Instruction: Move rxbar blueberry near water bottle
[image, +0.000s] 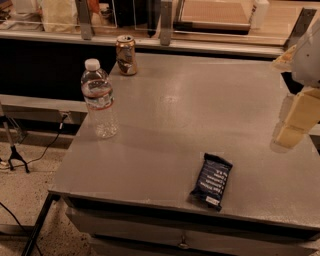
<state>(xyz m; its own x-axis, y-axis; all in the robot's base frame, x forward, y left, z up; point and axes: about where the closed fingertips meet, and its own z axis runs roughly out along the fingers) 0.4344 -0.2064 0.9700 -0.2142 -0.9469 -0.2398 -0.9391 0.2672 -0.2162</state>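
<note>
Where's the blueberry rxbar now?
The rxbar blueberry lies at the front of the table, right of centre, well apart from the water bottle; the gripper hangs at far right.

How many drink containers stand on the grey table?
2: the water bottle near the left edge, the dented can at the back-left corner. None looks hidden. The gripper hovers at the right edge.
</note>
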